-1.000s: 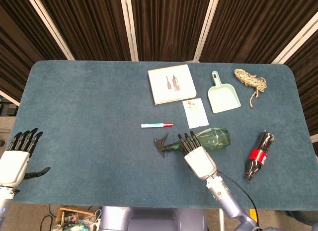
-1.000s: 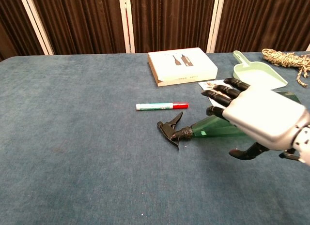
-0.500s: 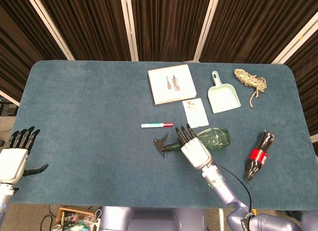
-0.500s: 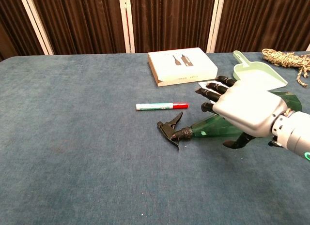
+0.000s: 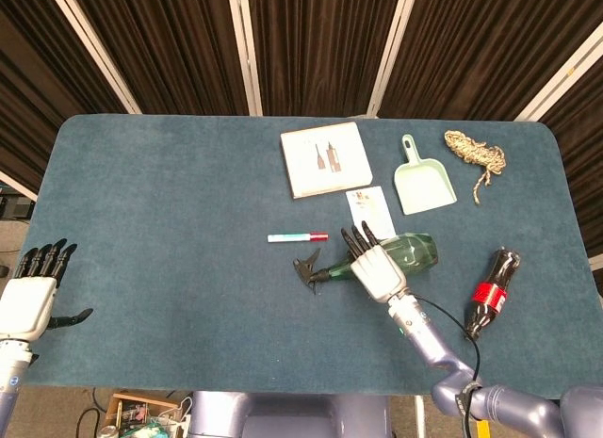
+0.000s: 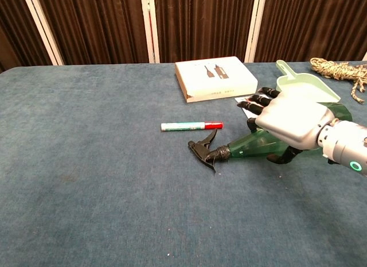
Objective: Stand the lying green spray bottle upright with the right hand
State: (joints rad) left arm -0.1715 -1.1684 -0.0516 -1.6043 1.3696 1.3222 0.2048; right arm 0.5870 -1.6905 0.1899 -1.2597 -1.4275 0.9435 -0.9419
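Right hand: my right hand lies over the middle of the green spray bottle, right of center in the head view. Its back faces up, the fingers reach over the far side of the bottle and the thumb curls under the near side. It looks wrapped around the body, though I cannot tell how firmly it presses.

Spray bottle: it lies on its side on the blue table, black trigger head pointing toward the left of the frame, green body running right under my hand.

Left hand: my left hand hangs at the lower left edge of the head view, over the table's left edge, fingers straight and apart, holding nothing. The chest view does not show it.

Marker: a white marker with a red cap lies just above the trigger head, apart from it.

Card: a small printed card lies just above my right hand's fingertips.

Box: a flat white box sits above center.

Dustpan: a pale green dustpan rests right of the box.

Rope: a coil of rope lies toward the upper right.

Cola bottle: a dark cola bottle with a red label lies at the right, well apart from the spray bottle.
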